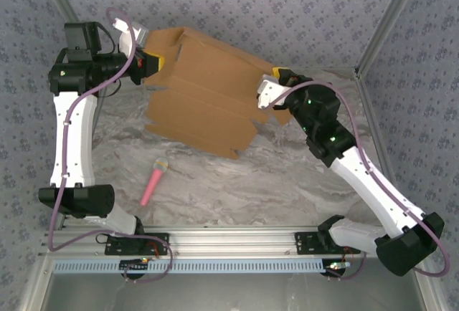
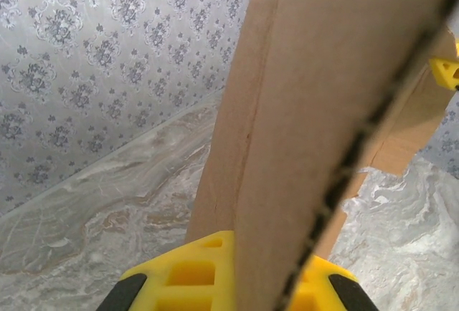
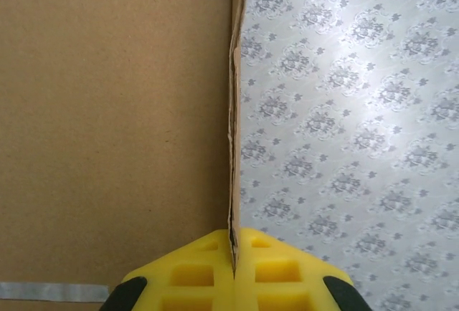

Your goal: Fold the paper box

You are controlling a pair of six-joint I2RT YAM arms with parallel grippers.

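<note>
Marbled grey and white, our table sits between walls papered in a pale floral pattern. We see the paper box as a large, flat brown cardboard sheet with flaps and notches, toward the far middle of the table. It is tilted, with its far side raised; we cannot tell whether its notched near edge touches the surface. The left tool is clamped on the sheet's far left flap. In the left wrist view, the cardboard edge runs between its yellow fingers. The right tool pinches the sheet's right edge — the right wrist view shows its two yellow pads closed on the thin edge. A pink toy microphone lies on the table nearer the arm bases, apart from the sheet.
</note>
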